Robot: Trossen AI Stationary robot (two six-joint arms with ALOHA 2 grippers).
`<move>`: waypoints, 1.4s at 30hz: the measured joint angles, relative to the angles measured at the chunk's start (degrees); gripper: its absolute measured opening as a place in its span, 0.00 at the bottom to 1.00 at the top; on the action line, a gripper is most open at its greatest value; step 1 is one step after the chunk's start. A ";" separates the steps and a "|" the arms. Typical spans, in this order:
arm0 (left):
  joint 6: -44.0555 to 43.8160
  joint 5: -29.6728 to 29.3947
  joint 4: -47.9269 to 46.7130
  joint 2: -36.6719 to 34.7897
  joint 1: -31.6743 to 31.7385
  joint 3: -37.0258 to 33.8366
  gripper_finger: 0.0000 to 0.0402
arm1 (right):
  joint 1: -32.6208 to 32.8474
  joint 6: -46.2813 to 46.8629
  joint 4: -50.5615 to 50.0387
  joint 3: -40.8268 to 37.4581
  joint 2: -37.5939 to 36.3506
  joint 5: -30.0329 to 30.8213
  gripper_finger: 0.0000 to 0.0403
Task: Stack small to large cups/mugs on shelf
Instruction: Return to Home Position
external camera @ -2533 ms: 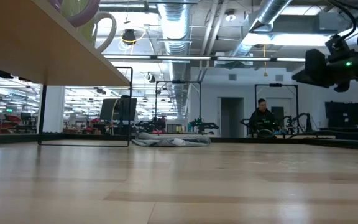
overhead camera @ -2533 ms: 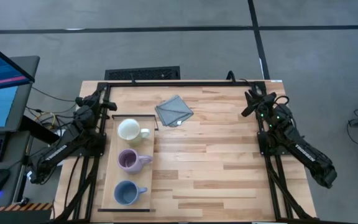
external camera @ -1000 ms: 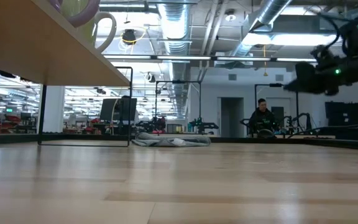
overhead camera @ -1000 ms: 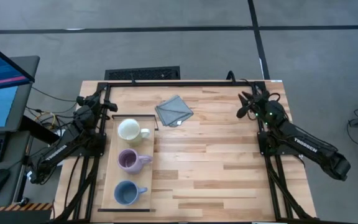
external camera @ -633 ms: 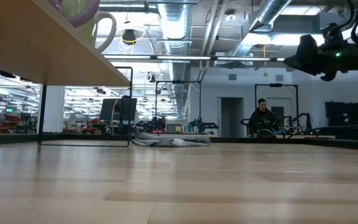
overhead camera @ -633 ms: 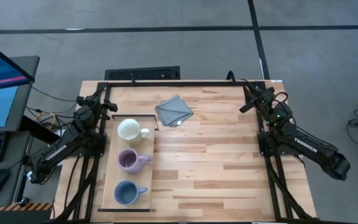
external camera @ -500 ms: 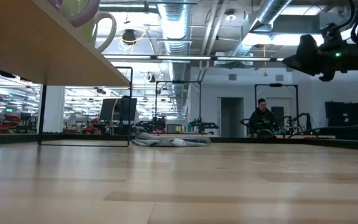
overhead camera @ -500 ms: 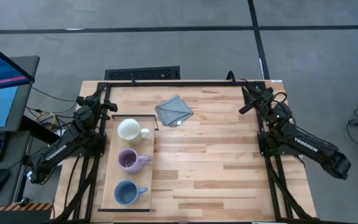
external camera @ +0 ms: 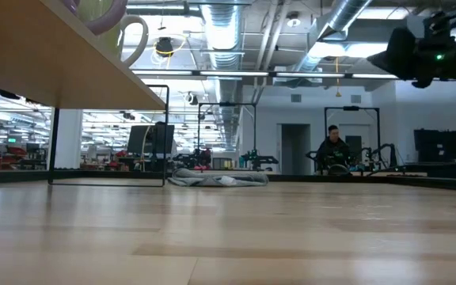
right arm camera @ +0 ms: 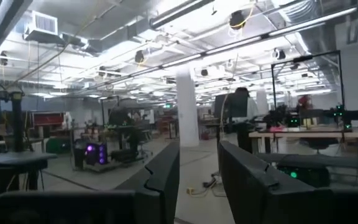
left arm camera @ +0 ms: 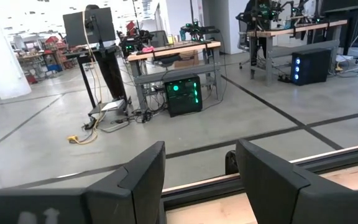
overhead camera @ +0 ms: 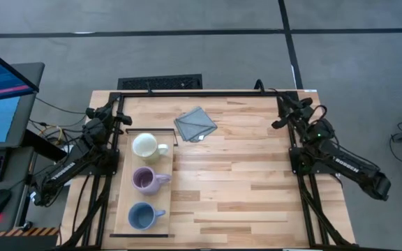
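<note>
three mugs stand upright in a row on the shelf (overhead camera: 123,206), a long pale-wood board raised on thin dark legs along the left side of the counter (overhead camera: 243,183); the cream-white mug (overhead camera: 144,146) is at the far end, the purple mug (overhead camera: 143,179) in the middle and the grey-blue mug (overhead camera: 141,216) at the near end, each apart from the next, all with the handle turned toward the middle of the counter; a grey folded cloth (overhead camera: 195,123) lies flat on the planks near the far edge, just beyond the far corner of the shelf and not touching it; the left gripper (overhead camera: 119,118) sits at the far left corner of the counter beside the far end of the shelf, and the left wrist view shows its fingers (left arm camera: 143,180) spread apart with only the floor and the counter's edge between them; the right gripper (overhead camera: 280,113) is over the far right edge of the counter, well apart from the shelf and high above the planks in the low view, its fingers (right arm camera: 165,175) parted and grasping nothing; in the room behind, a person (external camera: 335,150) sits at a distant bench
</note>
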 joint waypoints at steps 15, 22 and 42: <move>0.00 0.01 -0.01 0.00 -0.02 0.00 0.47 | 0.00 -0.44 -18.96 -0.02 -11.22 2.00 0.33; 0.00 0.01 0.01 0.02 -0.02 0.00 0.47 | 0.00 -0.39 -22.84 -0.02 -11.26 1.92 0.33; 0.00 0.02 0.01 0.02 -0.02 0.00 0.47 | 0.04 -0.37 -30.53 0.31 -10.54 1.60 0.33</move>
